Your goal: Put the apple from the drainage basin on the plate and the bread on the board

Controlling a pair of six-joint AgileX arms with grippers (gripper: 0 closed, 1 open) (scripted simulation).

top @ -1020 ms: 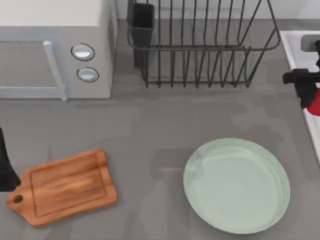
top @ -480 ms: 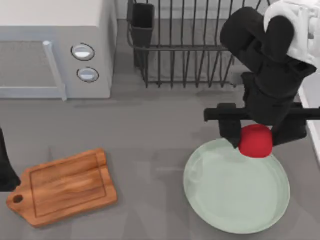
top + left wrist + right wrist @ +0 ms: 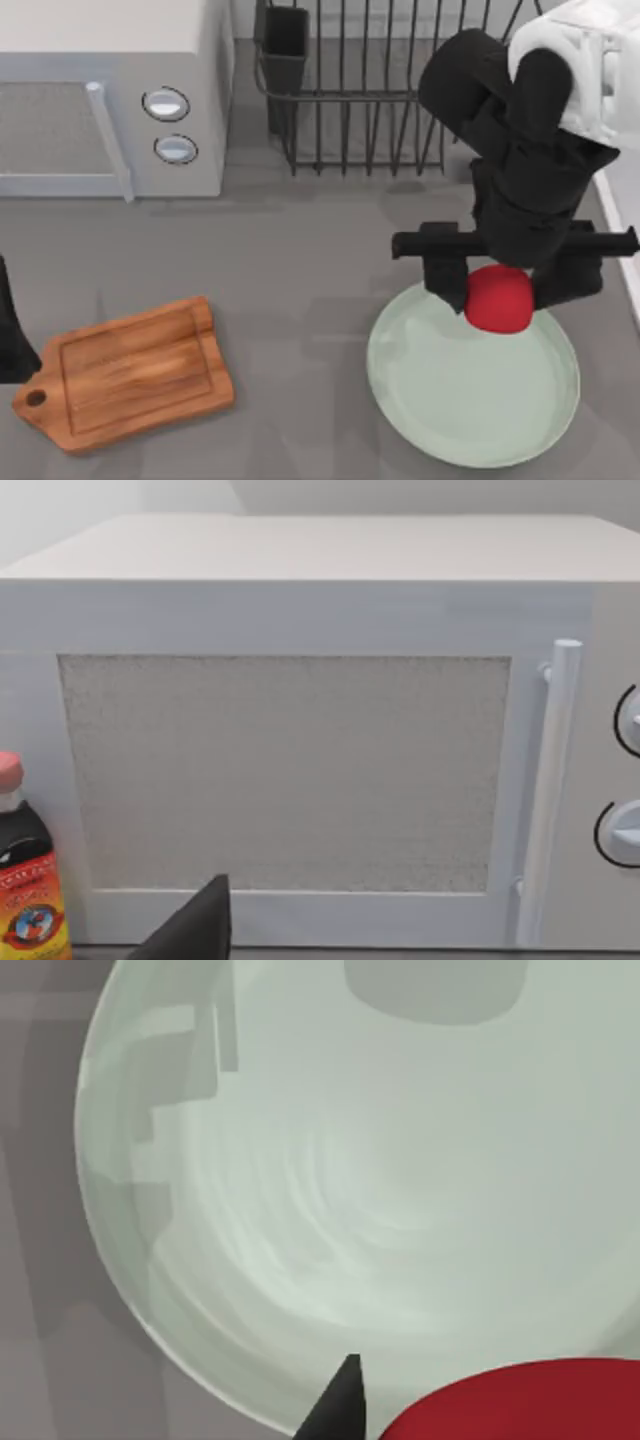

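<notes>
Down at the near edge of the grey table (image 3: 300,260), the board (image 3: 125,372) lies bare at the left, its handle hole pointing toward the near-left corner, and the plate (image 3: 470,400) sits at the right, well apart from it. Over the plate's far rim hangs the right gripper (image 3: 497,290), its two black fingers closed against the sides of the apple (image 3: 497,298), which sits between them above the plate's far part. From the right wrist view the apple (image 3: 520,1405) is cut off at the frame edge, one dark fingertip (image 3: 340,1405) beside it, with the plate's glossy green dish (image 3: 380,1160) spread beneath and the arm's shadow falling across it. Whether the apple touches the plate cannot be told. The right arm's black and white bulk covers part of the plate's far edge and the right end of the wire rack (image 3: 380,90) behind it. At the left edge, beside the board, a dark piece of the left arm (image 3: 12,330) is parked, mostly cut off, and its fingers' state cannot be told. Farther back stands the white microwave (image 3: 100,95) with two dials; the left wrist view faces its door (image 3: 290,770) and handle, with a dark sauce bottle (image 3: 28,880) beside it.
</notes>
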